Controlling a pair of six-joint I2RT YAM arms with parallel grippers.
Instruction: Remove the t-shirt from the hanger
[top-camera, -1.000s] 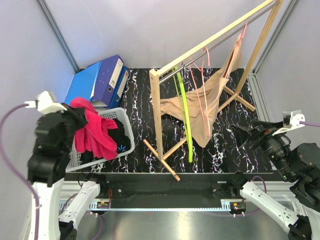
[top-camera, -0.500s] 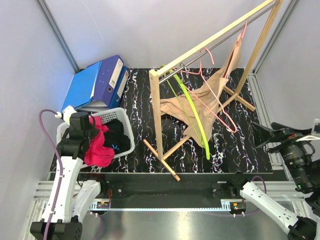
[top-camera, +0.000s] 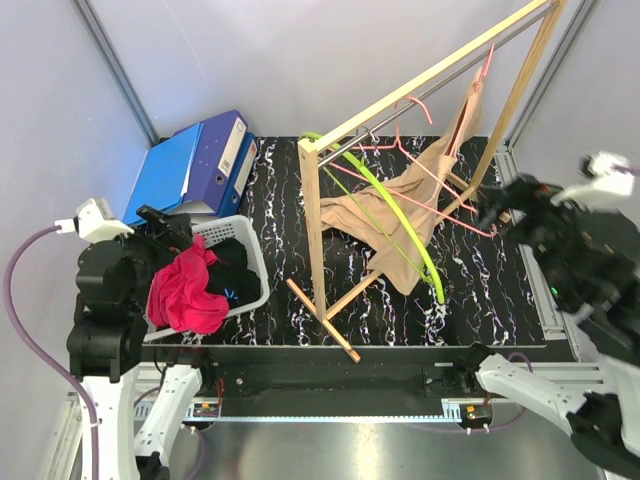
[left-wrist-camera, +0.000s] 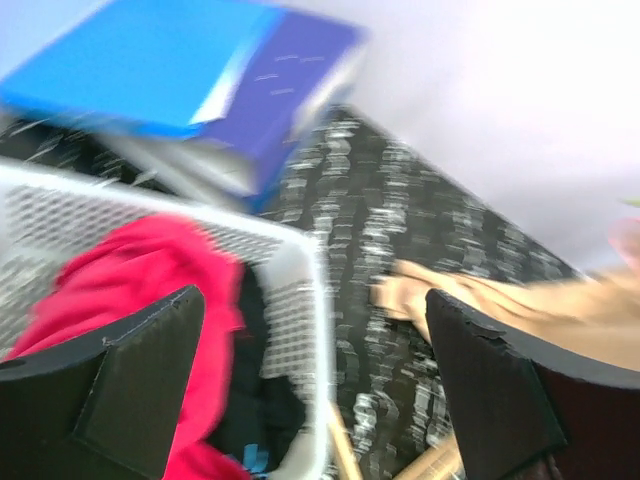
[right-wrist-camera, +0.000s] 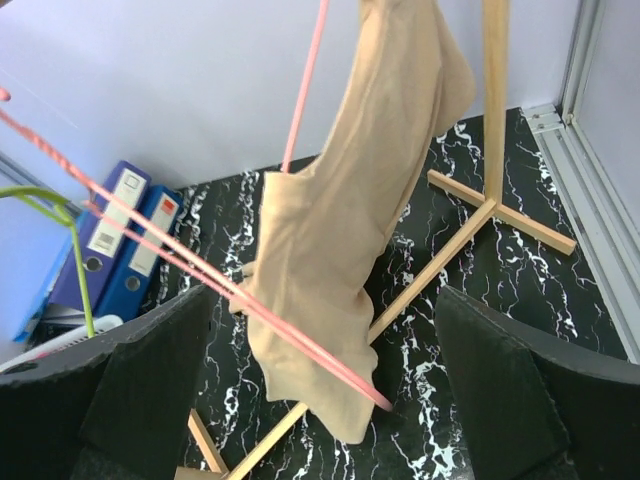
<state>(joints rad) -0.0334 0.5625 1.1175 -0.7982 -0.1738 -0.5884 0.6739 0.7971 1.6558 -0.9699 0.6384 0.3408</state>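
From the top external view, a wooden rack (top-camera: 313, 230) is seen standing on the black marbled table (top-camera: 280, 180). The beige t-shirt (top-camera: 405, 215) is hung from a pink hanger (top-camera: 487, 62) near the right end of the rack's rail, and its lower part is draped down beneath the rail. One further pink hanger (top-camera: 440, 205) and a green hanger (top-camera: 400, 225) are seen tilted out from the same rail. To the left of the rack a white basket (top-camera: 255, 255) is placed, with a red cloth (top-camera: 185, 290) laid over its near rim, and blue binders (top-camera: 200, 160) are stacked behind it. The left gripper (top-camera: 165, 222) is held over the basket and the right gripper (top-camera: 493, 212) is raised just right of the rack, near the shirt. In the left wrist view, which is blurred, the jaws are spread wide with nothing between them; the red cloth and basket are seen below. In the right wrist view the jaws are likewise spread and unloaded, and the shirt is seen draped from the rack ahead, apart from the fingers.
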